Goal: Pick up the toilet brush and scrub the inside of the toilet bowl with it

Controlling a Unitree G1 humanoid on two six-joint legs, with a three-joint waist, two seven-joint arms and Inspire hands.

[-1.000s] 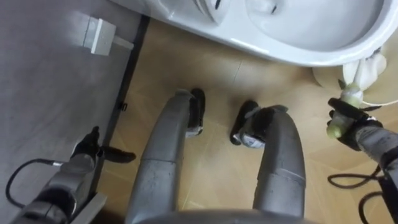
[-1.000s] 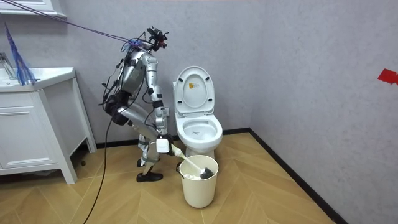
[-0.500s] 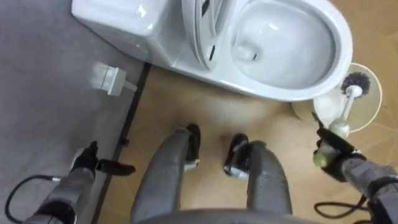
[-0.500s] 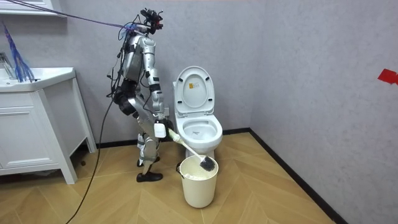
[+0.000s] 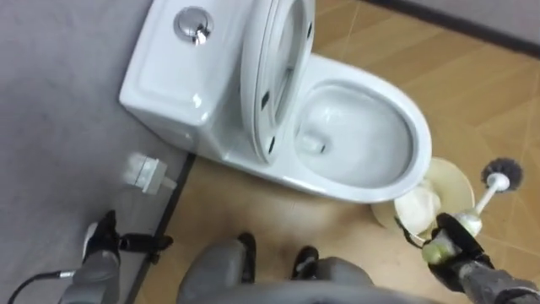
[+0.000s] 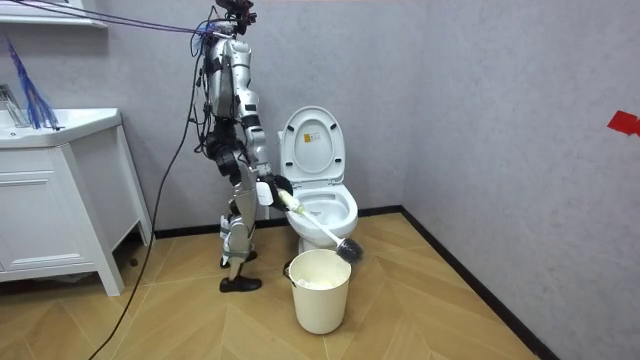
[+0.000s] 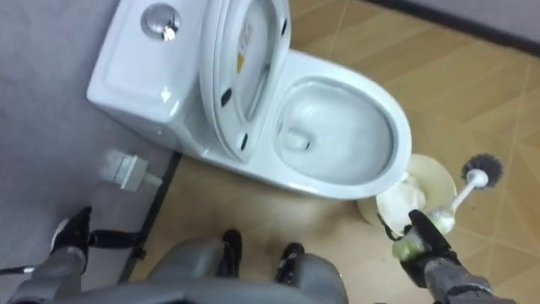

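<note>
- upright now after its crouch, the robot has lifted the toilet brush (image 5: 498,174) out of the bucket (image 5: 454,176).
- left robot hand (image 5: 105,241) hangs loose, empty.
- toilet bowl (image 5: 354,139) open, lid (image 5: 270,76) up.
- right robot hand (image 5: 451,245) grips the brush; raise it above the bowl before dipping in.

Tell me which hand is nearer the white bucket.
Right. The right hand, gripping the toilet brush, is close by the bucket; the left hand is far off by the wall, beyond the robot's legs.
</note>
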